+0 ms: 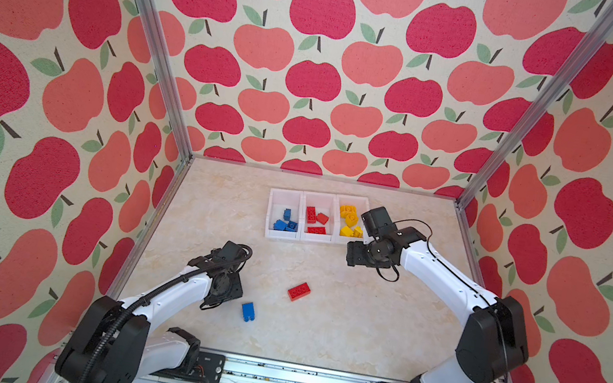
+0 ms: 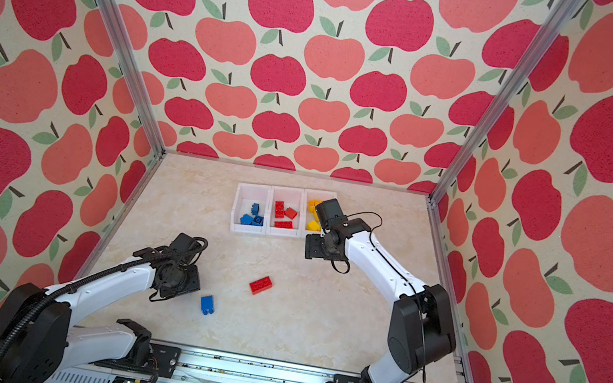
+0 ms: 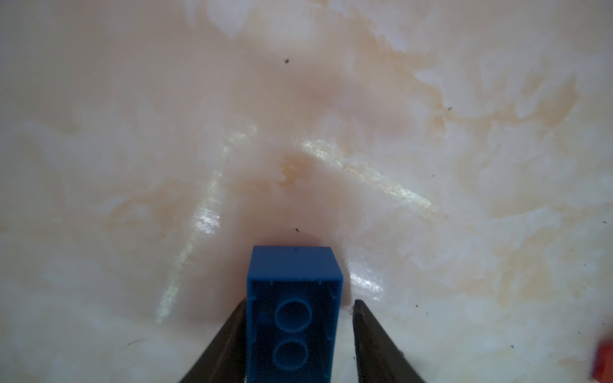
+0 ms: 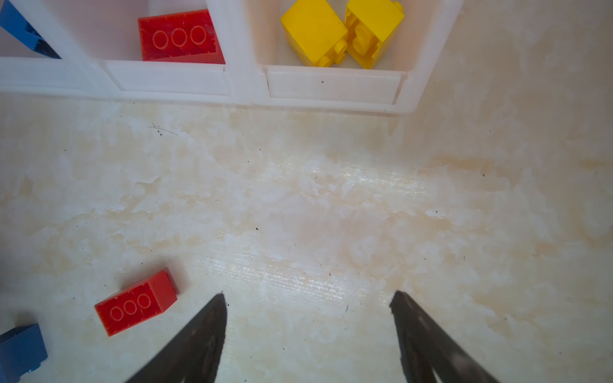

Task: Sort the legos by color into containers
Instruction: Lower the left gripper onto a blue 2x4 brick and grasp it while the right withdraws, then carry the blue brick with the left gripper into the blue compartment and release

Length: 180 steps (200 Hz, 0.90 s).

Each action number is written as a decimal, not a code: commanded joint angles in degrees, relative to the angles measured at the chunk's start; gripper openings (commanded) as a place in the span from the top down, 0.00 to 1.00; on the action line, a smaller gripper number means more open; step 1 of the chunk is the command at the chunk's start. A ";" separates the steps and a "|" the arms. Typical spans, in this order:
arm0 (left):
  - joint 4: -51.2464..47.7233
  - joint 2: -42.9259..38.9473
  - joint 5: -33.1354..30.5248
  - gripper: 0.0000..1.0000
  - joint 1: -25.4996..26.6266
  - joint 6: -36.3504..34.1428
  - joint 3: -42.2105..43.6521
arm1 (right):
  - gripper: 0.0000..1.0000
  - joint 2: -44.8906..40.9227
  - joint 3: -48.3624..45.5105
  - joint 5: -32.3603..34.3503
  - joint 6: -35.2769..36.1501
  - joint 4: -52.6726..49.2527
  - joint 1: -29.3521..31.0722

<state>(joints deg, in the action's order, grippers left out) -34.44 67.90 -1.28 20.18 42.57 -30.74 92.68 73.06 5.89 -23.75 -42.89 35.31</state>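
The left hand (image 3: 300, 301) has a blue brick (image 3: 293, 318) between its fingers; another lies on its side on the desk (image 3: 331, 99), clear of the hand. A red brick (image 1: 298, 291) lies loose mid-desk. Beyond, the containers (image 1: 282, 236) hold blue legos (image 1: 286, 221), red legos (image 1: 316, 219) and yellow legos (image 1: 349, 221). The right hand (image 4: 308, 295), fingers apart and empty, hovers just before their right end.

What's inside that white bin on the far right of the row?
Only yellow bricks; a handful show. The right arm hangs over part of the bin, so any bricks beneath it are hidden.
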 commanded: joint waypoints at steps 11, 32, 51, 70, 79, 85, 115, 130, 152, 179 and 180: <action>-0.18 0.77 0.37 0.57 0.47 0.65 0.18 | 0.20 -2.36 -1.34 -0.06 -1.21 0.53 0.37; -0.80 0.24 0.17 0.63 0.56 0.68 -0.26 | 0.20 -2.66 -1.75 0.00 -1.30 0.62 0.39; -1.70 -0.37 -0.13 0.66 0.80 0.79 -1.26 | 0.20 -3.01 -2.28 -0.02 -1.48 0.86 0.39; -2.79 -0.79 -0.57 0.68 1.41 0.52 -3.16 | 0.20 -3.55 -3.04 0.00 -1.89 1.18 0.31; -3.32 -0.86 -0.87 0.68 1.76 0.29 -4.30 | 0.20 -3.80 -3.47 0.00 -2.13 1.30 0.38; -3.65 -0.84 -1.07 0.69 2.02 0.11 -5.14 | 0.20 -4.11 -3.81 -0.02 -2.33 1.40 0.38; -4.46 -0.50 -2.72 0.69 3.47 -1.29 -9.92 | 0.20 -5.71 -6.29 -0.13 -3.61 2.19 0.36; -3.95 -0.42 -3.70 0.70 4.28 -2.49 -12.33 | 0.20 -6.62 -7.53 -0.23 -4.26 2.46 0.37; -2.22 0.91 -4.43 0.71 4.86 -5.28 -16.44 | 0.20 -7.59 -8.84 -0.21 -4.89 2.82 0.38; -0.86 5.18 -4.82 0.71 5.21 -9.81 -22.85 | 0.20 -7.86 -9.09 -0.39 -4.99 2.89 0.42; -0.83 5.38 -4.85 0.71 5.22 -9.97 -23.12 | 0.20 -7.87 -9.08 -0.41 -4.99 2.90 0.40</action>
<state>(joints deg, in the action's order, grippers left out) -36.62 70.00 -4.14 25.04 37.93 -48.62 86.37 64.62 5.87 -27.24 -40.34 35.31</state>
